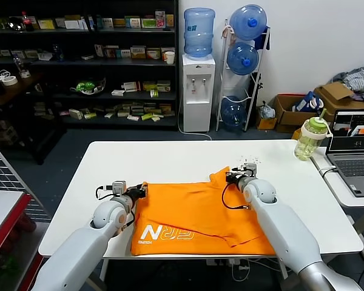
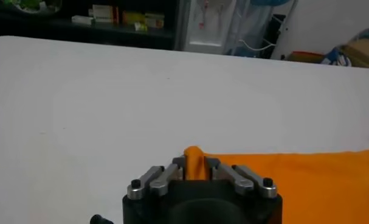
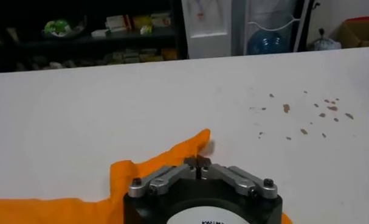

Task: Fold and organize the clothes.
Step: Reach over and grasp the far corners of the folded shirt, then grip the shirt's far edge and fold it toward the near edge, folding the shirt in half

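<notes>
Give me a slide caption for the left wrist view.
Left pincer pinching the far edge of the bright orange cotton T-shirt on the white table.

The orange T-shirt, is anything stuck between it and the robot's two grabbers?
Nothing visible. The left gripper is pinching a raised fold of the orange T-shirt at its far left edge. The right gripper is shut at the shirt's far right edge. Only bare white table lies beyond them.

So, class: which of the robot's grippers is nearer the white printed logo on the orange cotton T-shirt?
Left. The left gripper pinches the orange cotton T-shirt's far edge on the same side as the white printed logo; the right gripper grips the opposite far corner, farther away.
</notes>
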